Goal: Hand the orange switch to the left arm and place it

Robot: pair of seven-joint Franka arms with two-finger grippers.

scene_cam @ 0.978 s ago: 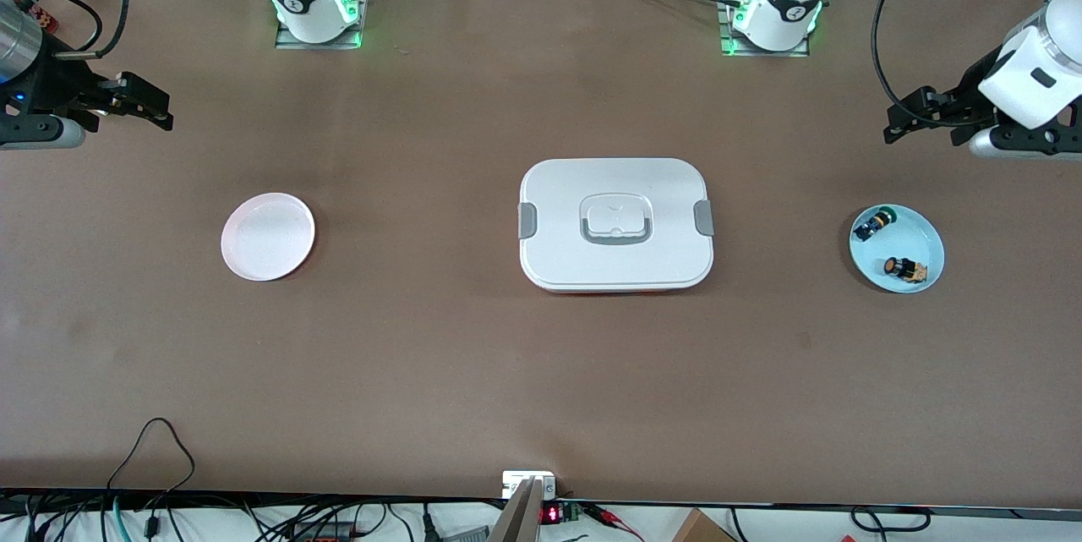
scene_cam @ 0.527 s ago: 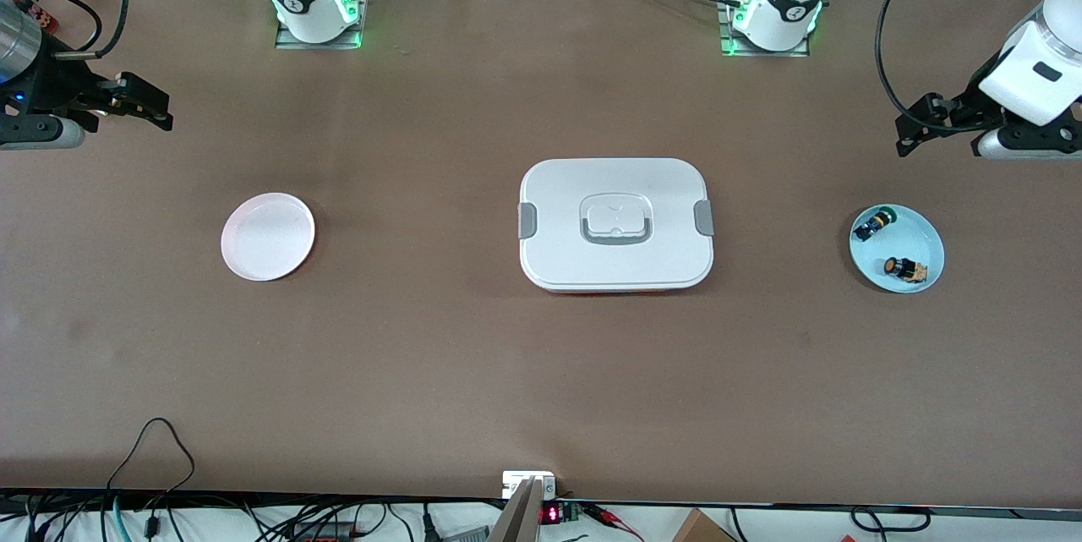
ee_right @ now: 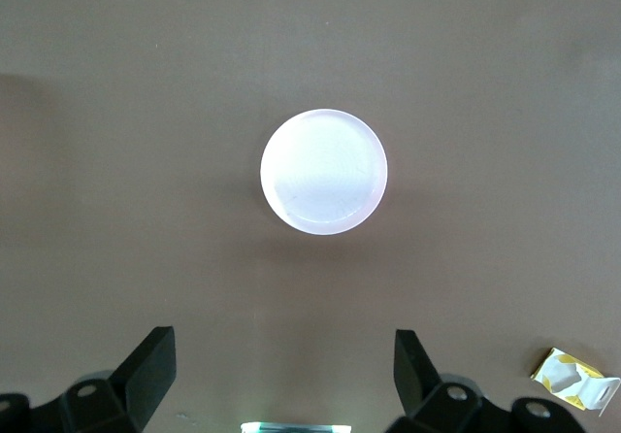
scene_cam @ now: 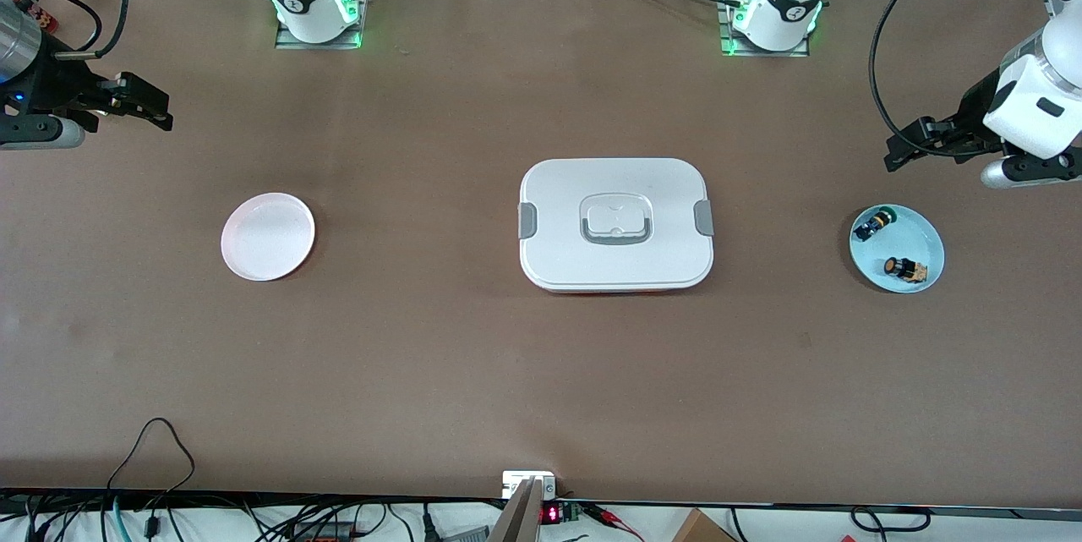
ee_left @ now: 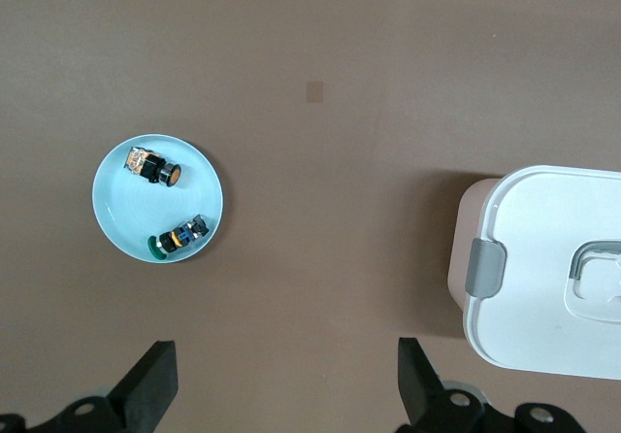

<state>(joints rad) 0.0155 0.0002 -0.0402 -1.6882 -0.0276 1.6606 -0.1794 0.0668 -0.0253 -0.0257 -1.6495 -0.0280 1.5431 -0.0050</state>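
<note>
The orange switch [scene_cam: 904, 269] lies on its side in a light blue plate [scene_cam: 928, 236] near the left arm's end of the tabletop [scene_cam: 473, 373]. In the same plate lies a second small switch [scene_cam: 873, 224], dark blue and black with a green tip; it is farther from the front camera than the orange one, and the two do not touch. In the left wrist view the orange switch [ee_left: 152, 168] and the blue-black switch [ee_left: 177, 239] both rest inside the plate [ee_left: 109, 200], apart from each other.

The box [scene_cam: 615, 223], white with grey side clips and a recessed handle in the lid, stands in the middle of the tabletop, well apart from the blue plate. A white plate [scene_cam: 268, 236] with nothing on it stands near the right arm's end, farther from the box than the blue plate is.

The left end effector [scene_cam: 909, 145] hangs in the air over bare tabletop near the blue plate, not directly over it. Its fingers [ee_left: 155, 386] stand wide apart and hold nothing.

The right end effector [scene_cam: 148, 105] hangs over the tabletop at the right arm's end, with the white plate [ee_right: 323, 172] showing under it in its wrist view. Its fingers [ee_right: 153, 365] are also wide apart and hold nothing. A small crumpled yellow and white scrap [ee_right: 574, 378] lies at the edge of that view.
</note>
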